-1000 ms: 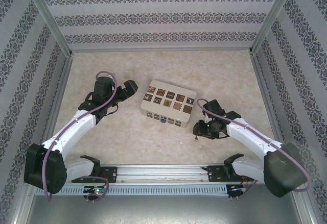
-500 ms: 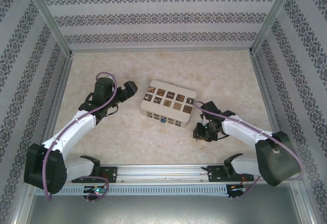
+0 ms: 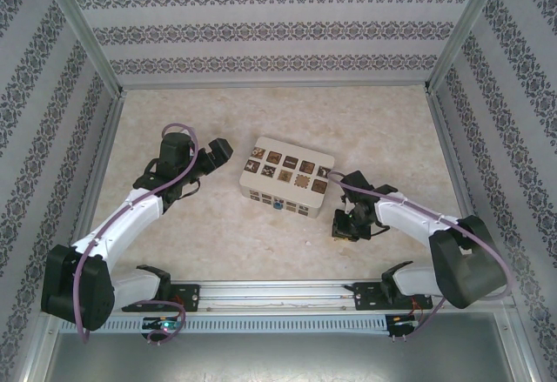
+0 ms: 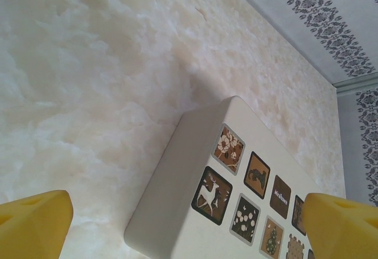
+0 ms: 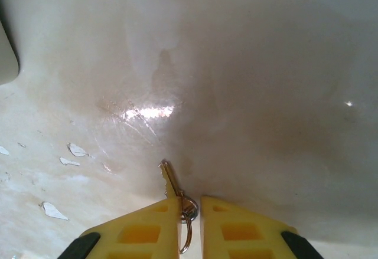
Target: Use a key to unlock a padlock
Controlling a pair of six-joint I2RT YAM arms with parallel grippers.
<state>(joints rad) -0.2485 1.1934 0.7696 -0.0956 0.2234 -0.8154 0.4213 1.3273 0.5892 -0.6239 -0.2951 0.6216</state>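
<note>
The key (image 5: 171,182) is thin and metallic, with a small ring on its head, and lies on the table in front of the cream box (image 3: 287,176). My right gripper (image 5: 189,212) is down on the table with its yellow fingers (image 5: 147,232) closed in on the key's head; the blade sticks out ahead. Seen from above, the right gripper (image 3: 342,228) sits just right of the box. The padlock (image 3: 277,205) is a tiny blue speck at the box's front side. My left gripper (image 3: 220,150) hovers wide open left of the box (image 4: 177,176), holding nothing.
Patterned walls enclose the marbled table (image 3: 218,225) on three sides. Small white flecks (image 5: 75,150) lie on the surface left of the key. A metal rail (image 3: 278,291) runs along the near edge between the arm bases.
The right gripper has lowered slightly over the key and its jaws have narrowed onto the key's head. The left arm has not moved.
</note>
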